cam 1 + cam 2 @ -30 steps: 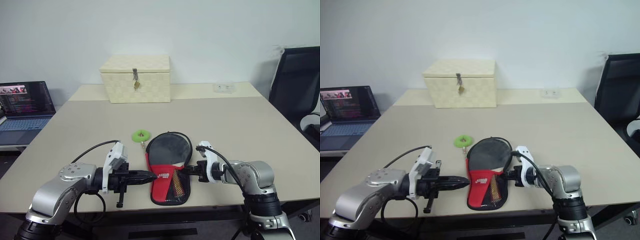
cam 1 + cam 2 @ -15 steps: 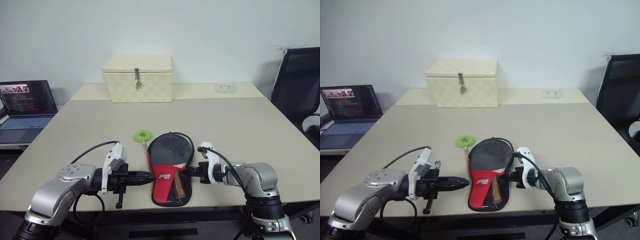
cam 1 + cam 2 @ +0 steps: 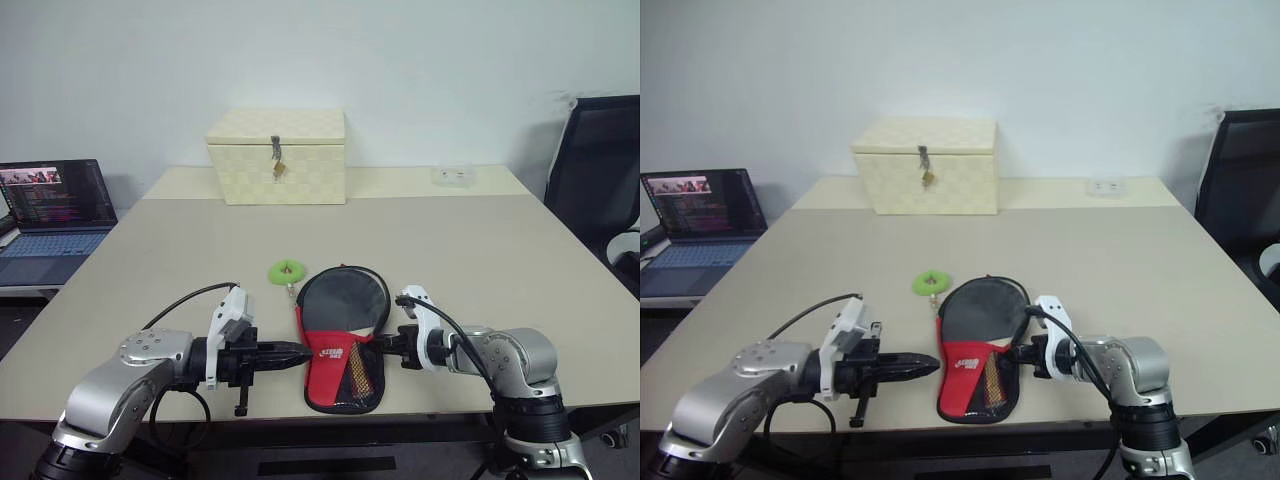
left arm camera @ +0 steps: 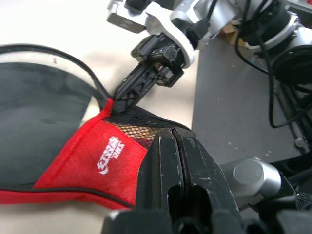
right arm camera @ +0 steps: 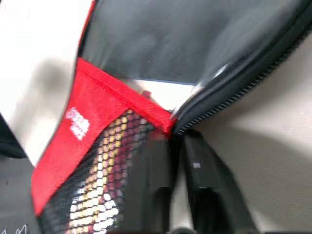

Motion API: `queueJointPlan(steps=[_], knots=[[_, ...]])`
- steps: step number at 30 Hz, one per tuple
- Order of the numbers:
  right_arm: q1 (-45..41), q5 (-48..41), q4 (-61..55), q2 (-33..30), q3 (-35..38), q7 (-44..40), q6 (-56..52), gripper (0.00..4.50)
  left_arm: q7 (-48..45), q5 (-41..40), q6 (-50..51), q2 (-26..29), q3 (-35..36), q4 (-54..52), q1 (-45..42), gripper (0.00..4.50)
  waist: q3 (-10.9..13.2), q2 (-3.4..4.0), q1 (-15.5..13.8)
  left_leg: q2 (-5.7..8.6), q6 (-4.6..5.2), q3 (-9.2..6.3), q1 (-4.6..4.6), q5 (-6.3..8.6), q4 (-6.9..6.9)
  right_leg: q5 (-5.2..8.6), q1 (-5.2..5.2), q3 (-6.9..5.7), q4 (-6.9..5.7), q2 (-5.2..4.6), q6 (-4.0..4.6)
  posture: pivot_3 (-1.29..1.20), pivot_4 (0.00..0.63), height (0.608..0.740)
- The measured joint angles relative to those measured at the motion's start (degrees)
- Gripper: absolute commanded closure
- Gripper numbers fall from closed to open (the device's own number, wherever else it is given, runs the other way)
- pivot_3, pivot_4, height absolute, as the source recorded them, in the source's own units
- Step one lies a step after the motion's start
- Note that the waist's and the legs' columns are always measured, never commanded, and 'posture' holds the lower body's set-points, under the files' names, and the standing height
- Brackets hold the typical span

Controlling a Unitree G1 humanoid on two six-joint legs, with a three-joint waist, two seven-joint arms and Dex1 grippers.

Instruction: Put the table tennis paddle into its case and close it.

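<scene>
Lying flat near the table's (image 3: 480, 250) front edge, the case (image 3: 342, 338) is sitting between the two grippers. The left gripper (image 3: 300, 351), fingers clenched together and holding nothing, is pointing at the case's red side. The right gripper (image 3: 372, 343) is touching the opposite edge at the zipper seam, its fingers slightly parted; whether it is gripping cannot be told.

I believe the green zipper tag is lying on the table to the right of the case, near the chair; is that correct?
Not quite: the green zipper tag lies on the table just beyond the case's upper left edge, toward the cream box, as the left eye view shows.
</scene>
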State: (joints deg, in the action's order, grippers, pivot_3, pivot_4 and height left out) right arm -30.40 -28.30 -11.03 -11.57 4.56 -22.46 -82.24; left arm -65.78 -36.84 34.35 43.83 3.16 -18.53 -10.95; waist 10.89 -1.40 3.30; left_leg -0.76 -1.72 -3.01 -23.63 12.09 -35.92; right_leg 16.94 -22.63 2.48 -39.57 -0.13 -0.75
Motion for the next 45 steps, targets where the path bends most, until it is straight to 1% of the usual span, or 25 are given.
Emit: queueJointPlan(steps=[3,8,9,11,13,14,17,21,24,26,29,34,37,38,41,45], knots=[[0.08,-0.12,-0.81,-1.08,0.6,0.1,0.2,2.11,1.47,-0.13,-0.01,-0.47,0.29,-0.53,1.16,4.5,0.0,0.0,-0.1,0.0,0.0,-0.03,-0.02,0.0,-0.02,0.0,0.0,-0.03,0.01,0.0,-0.01,0.0,0.15,0.74],[0.79,-0.29,-4.05,-3.41,3.21,0.5,-0.89,0.29,2.7,-0.36,-0.14,-0.59,1.21,-1.68,3.66,4.5,0.0,0.0,-0.18,-0.01,0.0,-0.03,-0.04,0.0,-0.01,0.01,0.0,-0.03,0.03,-0.02,-0.02,0.0,0.15,0.74],[0.95,-0.6,-4.76,-4.05,3.16,0.27,-0.95,0.02,2.76,-0.36,-0.24,-0.69,1.21,-1.68,3.68,4.5,0.0,0.0,-0.17,-0.02,0.0,-0.03,-0.04,0.0,-0.01,0.01,-0.01,-0.02,0.04,-0.02,-0.02,0.0,0.15,0.74],[1.55,-1.37,-6.43,-6.13,2.57,-1.0,-0.47,0.02,3.01,-0.35,-0.94,-0.95,1.24,-1.68,3.58,4.5,0.01,0.01,-0.19,-0.01,0.0,-0.02,-0.05,0.0,-0.02,0.05,-0.01,-0.03,0.06,-0.02,-0.09,0.0,0.15,0.74],[2.17,-2.45,-8.14,-11.13,1.44,-4.3,1.85,0.02,3.91,-0.32,-1.38,-1.21,1.73,-1.58,3.55,4.5,0.02,0.03,-0.26,0.01,0.0,-0.03,-0.09,0.0,-0.02,0.11,-0.01,-0.05,0.12,-0.02,-0.23,0.0,0.15,0.74],[1.98,-3.15,-8.59,-12.72,2.31,-6.19,3.6,0.02,4.4,-0.27,-1.68,-1.37,2.07,-1.31,3.42,4.5,0.02,0.03,-0.31,0.0,0.0,-0.01,-0.09,0.0,-0.03,0.1,0.0,-0.04,0.17,-0.02,-0.25,0.0,0.15,0.74],[-1.02,-6.8,-8.66,-13.88,4.77,-10.78,7.21,0.02,6.96,0.06,-2.28,-2.69,2.98,0.58,1.39,4.5,0.03,0.04,-0.17,-0.05,0.0,0.01,-0.07,0.0,-0.04,0.1,0.0,-0.03,0.16,-0.01,-0.25,0.0,0.15,0.74],[-6.74,-9.63,-8.6,-13.77,4.28,-14.4,11.27,0.02,9.9,0.58,-2.31,-2.93,4.01,3.27,-0.96,4.5,0.02,0.03,-0.09,-0.07,0.0,-0.03,-0.07,0.0,-0.03,0.1,0.0,-0.04,0.19,0.04,-0.23,0.0,0.15,0.74],[-7.78,-9.33,-6.07,-12.24,0.62,-15.1,14.55,0.02,11.53,1.08,-2.27,-2.92,4.11,3.78,-1.01,4.5,0.02,0.02,-0.11,-0.07,0.0,-0.02,-0.14,0.0,-0.02,-0.04,0.0,-0.03,0.27,0.0,-0.01,0.0,0.15,0.74],[-8.51,-8.51,-3.18,-10.59,-2.93,-15.42,17.03,0.02,13.36,2.05,-2.39,-2.97,4.32,4.47,-1.1,4.5,0.02,0.03,-0.12,-0.05,0.0,-0.03,-0.16,0.0,-0.02,-0.05,-0.02,-0.04,0.27,-0.03,-0.01,0.0,0.15,0.74],[-10.49,-5.51,1.42,-7.78,-8.43,-16.16,22.3,0.02,16.29,3.47,-2.76,-3.02,6.34,5.65,-0.68,4.5,0.02,0.03,-0.04,-0.08,0.0,-0.05,-0.15,0.0,-0.02,-0.06,-0.03,-0.06,0.25,-0.05,0.0,0.0,0.15,0.74],[-12.14,4.19,12.45,-3.93,-17.73,-15.8,33.65,0.02,18.23,4.64,-3.71,-2.62,9.6,5.65,2.15,4.5,0.02,0.03,-0.16,-0.06,0.0,-0.05,-0.15,0.0,-0.02,-0.06,-0.03,-0.07,0.26,-0.11,0.0,0.0,0.15,0.74],[-12.18,9.03,18.0,-2.33,-21.03,-15.33,38.73,0.0,19.8,5.47,-3.63,-2.64,9.99,5.84,2.15,3.92,0.02,0.03,-0.48,-0.04,-0.01,-0.09,-0.16,0.0,-0.03,-0.07,-0.02,-0.11,0.26,-0.13,0.0,0.0,0.15,0.74],[-12.19,10.12,19.31,-1.98,-21.73,-15.16,40.0,0.0,20.69,6.1,-3.61,-2.67,9.98,6.32,1.68,3.65,0.02,0.03,-0.59,-0.04,-0.01,-0.11,-0.16,-0.01,-0.04,-0.07,-0.02,-0.12,0.25,-0.13,-0.01,0.0,0.15,0.74],[-12.09,13.04,21.84,-1.25,-22.87,-14.94,42.59,0.0,24.28,9.47,-3.83,-2.95,9.75,10.73,-1.95,2.54,0.02,0.02,-0.94,-0.03,-0.01,-0.11,-0.15,-0.01,-0.06,-0.07,-0.02,-0.14,0.21,-0.12,-0.01,0.0,0.15,0.74],[-11.7,14.18,22.22,-0.65,-22.91,-15.0,43.12,0.0,26.5,13.54,-5.54,-4.3,7.26,18.49,-9.72,1.02,0.02,0.02,-1.39,-0.01,-0.01,-0.12,-0.16,-0.01,-0.07,-0.08,-0.03,-0.19,0.17,-0.11,-0.02,0.0,0.15,0.74]])
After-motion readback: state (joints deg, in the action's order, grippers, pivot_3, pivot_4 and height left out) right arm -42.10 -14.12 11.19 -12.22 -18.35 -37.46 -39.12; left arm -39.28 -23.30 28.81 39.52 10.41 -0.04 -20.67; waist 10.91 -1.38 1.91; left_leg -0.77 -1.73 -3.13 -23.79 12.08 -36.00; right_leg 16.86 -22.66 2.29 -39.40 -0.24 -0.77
